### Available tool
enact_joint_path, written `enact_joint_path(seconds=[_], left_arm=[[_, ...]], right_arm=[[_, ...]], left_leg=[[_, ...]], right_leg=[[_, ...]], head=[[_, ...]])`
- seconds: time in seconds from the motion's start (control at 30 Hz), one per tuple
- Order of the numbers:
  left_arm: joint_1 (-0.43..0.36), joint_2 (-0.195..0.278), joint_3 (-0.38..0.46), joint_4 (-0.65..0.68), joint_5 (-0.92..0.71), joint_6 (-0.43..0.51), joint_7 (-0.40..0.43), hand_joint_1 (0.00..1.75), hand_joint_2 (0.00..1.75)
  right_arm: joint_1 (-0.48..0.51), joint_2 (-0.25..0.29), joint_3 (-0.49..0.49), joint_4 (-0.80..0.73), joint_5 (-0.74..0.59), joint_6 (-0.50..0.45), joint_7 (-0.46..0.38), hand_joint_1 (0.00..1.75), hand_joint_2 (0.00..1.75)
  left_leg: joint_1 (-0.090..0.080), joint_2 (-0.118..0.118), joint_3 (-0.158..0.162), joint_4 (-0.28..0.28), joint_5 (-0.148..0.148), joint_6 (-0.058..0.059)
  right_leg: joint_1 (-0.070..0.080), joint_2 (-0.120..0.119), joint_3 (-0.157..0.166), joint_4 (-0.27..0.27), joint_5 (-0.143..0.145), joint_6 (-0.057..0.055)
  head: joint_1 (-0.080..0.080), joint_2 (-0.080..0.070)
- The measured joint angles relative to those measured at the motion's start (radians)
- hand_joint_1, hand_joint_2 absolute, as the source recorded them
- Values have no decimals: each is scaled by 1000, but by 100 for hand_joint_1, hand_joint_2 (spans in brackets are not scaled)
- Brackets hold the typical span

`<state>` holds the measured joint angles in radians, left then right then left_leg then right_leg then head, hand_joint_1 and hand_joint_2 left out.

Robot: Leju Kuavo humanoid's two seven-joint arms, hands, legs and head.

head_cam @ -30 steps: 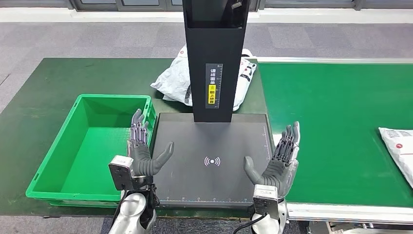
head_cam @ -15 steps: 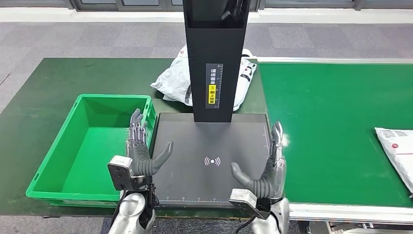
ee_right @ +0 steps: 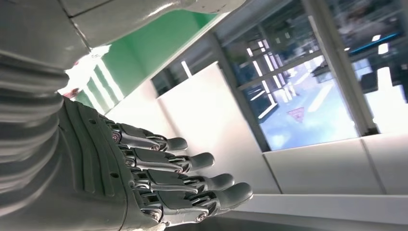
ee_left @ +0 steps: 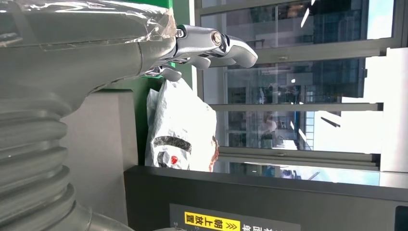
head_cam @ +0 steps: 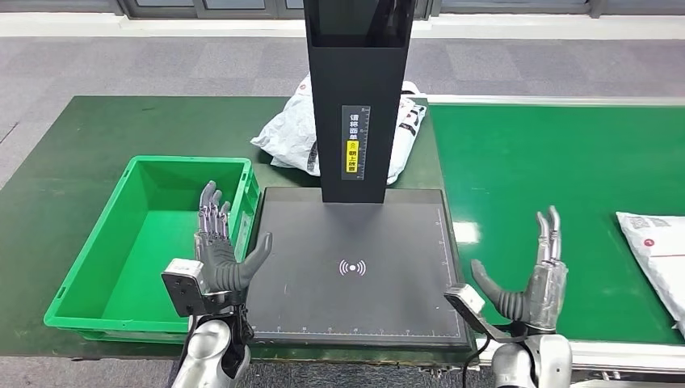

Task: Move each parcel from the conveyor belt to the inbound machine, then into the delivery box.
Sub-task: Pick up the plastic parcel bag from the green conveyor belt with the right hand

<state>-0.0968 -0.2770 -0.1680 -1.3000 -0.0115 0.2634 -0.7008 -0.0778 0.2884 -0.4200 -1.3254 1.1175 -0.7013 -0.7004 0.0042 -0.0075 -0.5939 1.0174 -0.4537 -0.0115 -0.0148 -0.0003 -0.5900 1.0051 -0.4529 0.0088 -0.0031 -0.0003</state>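
Right hand is the nearer one to the next parcel.

Your right hand [head_cam: 540, 279] is spread wide and holds nothing; it hovers over the conveyor belt [head_cam: 557, 170], just beside the inbound machine [head_cam: 355, 259]. The parcel [head_cam: 658, 250] lies on the belt to the right of this hand, near but not touching, with its long axis running away from you. Your left hand [head_cam: 220, 255] is also wide and empty, at the edge of the green delivery box [head_cam: 77, 275], well apart from that parcel. Another white parcel [head_cam: 295, 129] lies behind the machine's column. I judge the reach belongs to your right arm.
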Motion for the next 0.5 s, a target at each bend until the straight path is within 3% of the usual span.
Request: enact_joint_path(seconds=[0.17,0.27,0.37,0.5], left_arm=[[3,0,6,-10,3,5,0,0,175],[5,-1,10,-20,6,13,0,0,175],[8,-1,13,-34,9,22,0,0,175],[10,-1,17,-49,10,29,0,0,175]], right_arm=[[-89,-1,-221,-2,239,0,14,0,175],[-141,-26,-367,6,322,0,77,0,175],[-176,-82,-463,36,385,1,245,0,175],[-192,-165,-492,106,408,1,463,0,175]], left_leg=[[0,0,0,0,1,1],[-1,-1,0,0,1,2],[-2,-1,-1,0,1,3],[-2,-1,-1,1,0,4]], right_leg=[[0,0,0,0,0,0],[-1,-1,0,0,1,1],[-2,-1,1,0,1,1],[-2,-1,1,-1,1,1]], head=[[0,0],[0,0],[0,0],[0,0]])
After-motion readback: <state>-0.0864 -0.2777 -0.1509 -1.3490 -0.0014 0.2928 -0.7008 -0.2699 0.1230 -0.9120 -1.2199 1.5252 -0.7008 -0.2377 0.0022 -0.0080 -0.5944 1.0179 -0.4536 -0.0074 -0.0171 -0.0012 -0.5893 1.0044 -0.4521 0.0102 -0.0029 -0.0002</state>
